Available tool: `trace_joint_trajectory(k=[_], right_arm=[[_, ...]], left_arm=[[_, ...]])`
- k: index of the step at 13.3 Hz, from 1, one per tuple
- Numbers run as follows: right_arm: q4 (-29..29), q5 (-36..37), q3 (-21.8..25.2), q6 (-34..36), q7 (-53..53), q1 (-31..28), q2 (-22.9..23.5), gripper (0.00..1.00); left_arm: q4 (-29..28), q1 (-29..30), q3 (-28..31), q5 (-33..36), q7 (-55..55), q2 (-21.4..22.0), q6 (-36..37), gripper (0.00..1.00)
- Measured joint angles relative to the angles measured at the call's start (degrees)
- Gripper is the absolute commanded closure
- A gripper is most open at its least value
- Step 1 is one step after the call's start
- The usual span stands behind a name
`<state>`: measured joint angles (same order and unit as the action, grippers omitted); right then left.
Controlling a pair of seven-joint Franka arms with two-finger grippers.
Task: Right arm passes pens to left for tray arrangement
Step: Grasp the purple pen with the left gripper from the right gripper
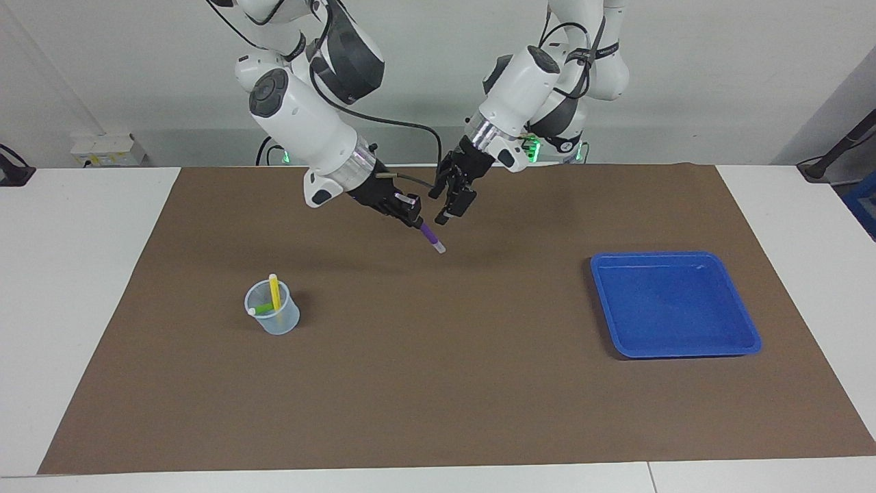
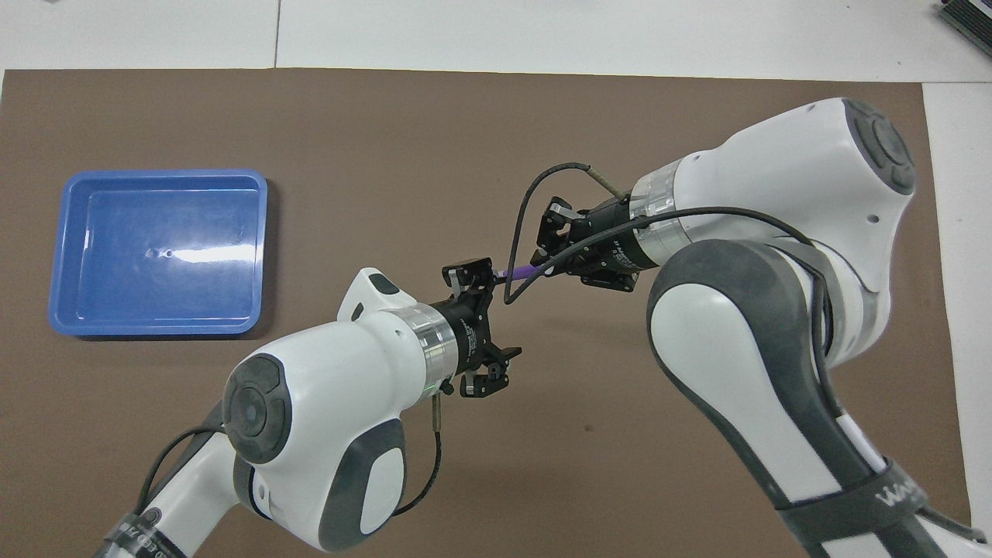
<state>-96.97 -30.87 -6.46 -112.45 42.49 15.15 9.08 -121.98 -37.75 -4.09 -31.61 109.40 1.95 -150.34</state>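
Note:
My right gripper (image 1: 415, 218) (image 2: 552, 260) is shut on the purple pen (image 1: 431, 238) (image 2: 521, 271) above the middle of the brown mat. The pen's whitish end points down toward the left arm's end of the table. My left gripper (image 1: 448, 205) (image 2: 496, 322) is open right beside that end, one finger (image 2: 468, 274) close to the tip; I cannot tell if they touch. A yellow pen (image 1: 274, 291) and a green pen (image 1: 262, 309) stand in a translucent cup (image 1: 277, 320). The blue tray (image 1: 674, 308) (image 2: 155, 256) holds nothing.
The brown mat (image 1: 438, 383) covers most of the white table. The cup stands toward the right arm's end and the tray toward the left arm's end. In the overhead view the right arm hides the cup.

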Motion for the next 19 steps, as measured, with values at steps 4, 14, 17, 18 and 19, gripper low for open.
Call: trace_joint_trajectory(k=[4, 14, 17, 18, 19], right_arm=[[-0.3, 0.0, 0.4, -0.5, 0.9, 0.0, 0.2, 1.0], [-0.3, 0.0, 0.3, -1.3, 1.0, 0.1, 0.3, 1.0], [-0.3, 0.0, 0.3, -1.3, 1.0, 0.2, 0.3, 1.0], [-0.3, 0.0, 0.3, -1.4, 1.0, 0.2, 0.3, 1.0], [-0.3, 0.0, 0.3, -1.6, 1.0, 0.2, 0.3, 1.0]], left_arm=[[3.6, 0.0, 0.1, 0.0, 0.5, -4.2, -0.2, 0.2], [4.0, 0.7, 0.2, -0.1, 1.4, -5.0, -0.7, 0.29], [4.4, 0.7, 0.2, -0.1, 2.8, -5.6, -1.2, 0.29], [4.7, 0.7, 0.2, -0.1, 3.0, -5.8, -1.2, 0.29], [5.0, 0.7, 0.2, -0.1, 3.1, -5.8, -1.2, 0.29]])
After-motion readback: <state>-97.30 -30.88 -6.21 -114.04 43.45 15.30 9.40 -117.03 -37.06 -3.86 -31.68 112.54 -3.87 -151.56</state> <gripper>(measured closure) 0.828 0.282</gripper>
